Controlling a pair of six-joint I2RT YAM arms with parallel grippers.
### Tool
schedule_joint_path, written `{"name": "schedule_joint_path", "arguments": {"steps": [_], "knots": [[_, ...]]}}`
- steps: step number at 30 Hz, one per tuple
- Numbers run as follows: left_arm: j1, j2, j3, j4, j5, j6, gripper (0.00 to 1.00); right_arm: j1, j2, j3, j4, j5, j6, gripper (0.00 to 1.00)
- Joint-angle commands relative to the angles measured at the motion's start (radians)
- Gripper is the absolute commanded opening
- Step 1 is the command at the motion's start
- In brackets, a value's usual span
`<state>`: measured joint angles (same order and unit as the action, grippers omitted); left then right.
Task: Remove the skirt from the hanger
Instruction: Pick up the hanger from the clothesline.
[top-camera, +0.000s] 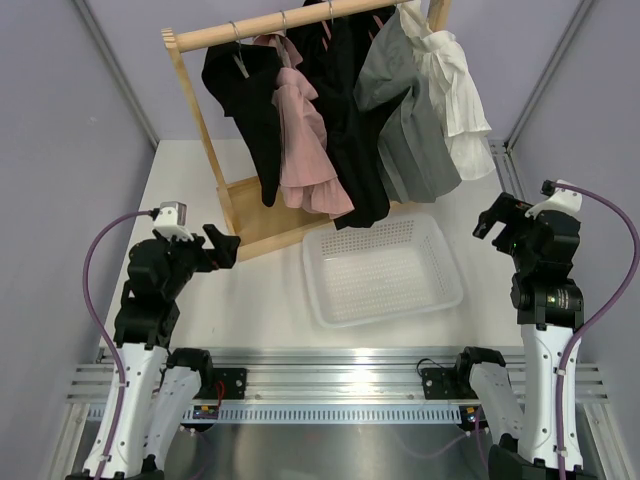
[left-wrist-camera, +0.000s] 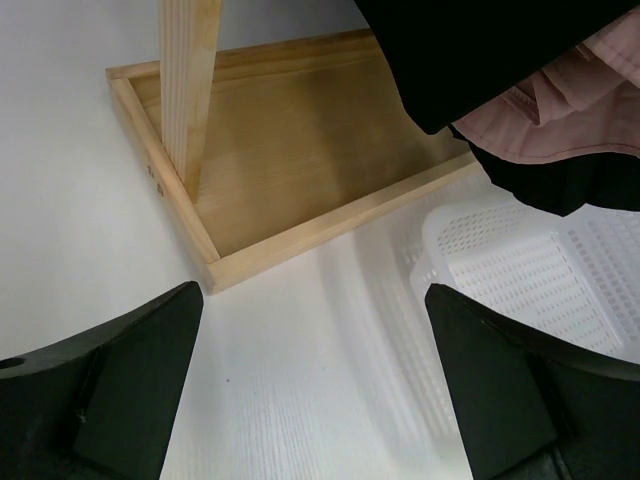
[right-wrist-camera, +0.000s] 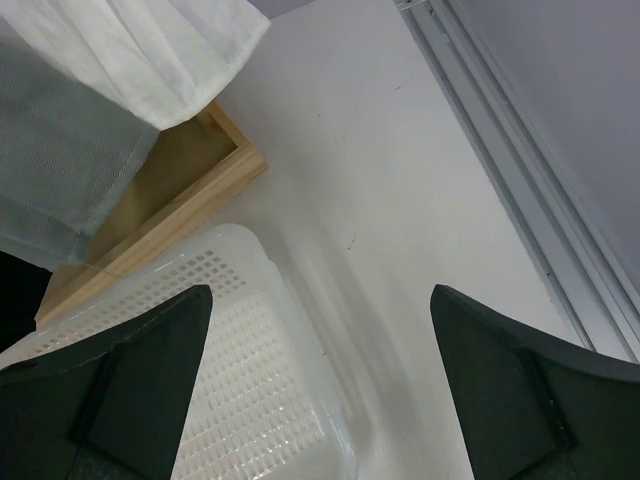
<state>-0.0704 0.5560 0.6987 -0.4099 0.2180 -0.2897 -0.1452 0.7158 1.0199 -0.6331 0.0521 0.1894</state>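
Left gripper (top-camera: 222, 247) and right gripper (top-camera: 497, 218) hang wide open before the rack (top-camera: 205, 36), where the light, floppy skirt (top-camera: 305, 140) looks best pinched near its waistband.

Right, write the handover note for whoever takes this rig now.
Left gripper: open, empty, low beside the rack's wooden base.
Right gripper: open, empty, to the right of the basket.
Clothes: all hang on the rack; the skirt is among them, but I cannot tell for sure which piece it is.
Basket: on the table in front of the rack, nothing in it.
Done: nothing yet.
Left: reach up, grip the skirt and slip it off its hanger.
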Motion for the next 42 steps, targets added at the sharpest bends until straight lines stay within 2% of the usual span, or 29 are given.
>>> {"name": "schedule_joint_path", "arguments": {"steps": [1,4,8,12,13,16,19,23,27,34,42], "knots": [[0.003,-0.011,0.019,0.014,0.027,-0.029,0.99,-0.005,-0.012,0.025,0.039,0.015,0.006,0.99],[0.003,-0.008,0.047,-0.029,0.026,-0.063,0.99,-0.005,-0.032,0.023,0.055,-0.044,-0.077,1.0],[0.003,0.008,0.137,-0.07,0.03,-0.098,0.99,-0.004,-0.104,-0.012,0.073,-0.276,-0.241,0.99],[0.003,0.079,0.269,-0.055,0.07,-0.205,0.99,-0.004,-0.145,-0.07,0.038,-0.549,-0.43,0.99],[0.003,0.125,0.324,-0.021,0.089,-0.235,0.99,-0.004,-0.133,-0.072,0.015,-0.652,-0.461,0.99],[0.001,0.25,0.425,0.043,0.177,-0.357,0.99,-0.004,-0.087,-0.07,-0.049,-0.759,-0.528,1.0],[-0.006,0.379,0.583,0.08,0.195,-0.446,0.99,-0.004,-0.044,-0.083,-0.043,-0.829,-0.527,1.0],[-0.045,0.499,0.755,0.138,0.167,-0.502,0.99,-0.005,-0.032,-0.109,-0.016,-0.864,-0.545,1.0],[-0.048,0.58,0.915,0.196,0.055,-0.549,0.99,-0.005,-0.027,-0.136,-0.008,-0.871,-0.565,1.0],[-0.048,0.816,1.22,0.128,-0.034,-0.563,0.86,-0.005,-0.026,-0.17,0.004,-0.896,-0.571,0.99],[-0.074,0.995,1.361,0.083,-0.035,-0.572,0.75,-0.004,-0.026,-0.176,0.001,-0.905,-0.577,0.99]]}}
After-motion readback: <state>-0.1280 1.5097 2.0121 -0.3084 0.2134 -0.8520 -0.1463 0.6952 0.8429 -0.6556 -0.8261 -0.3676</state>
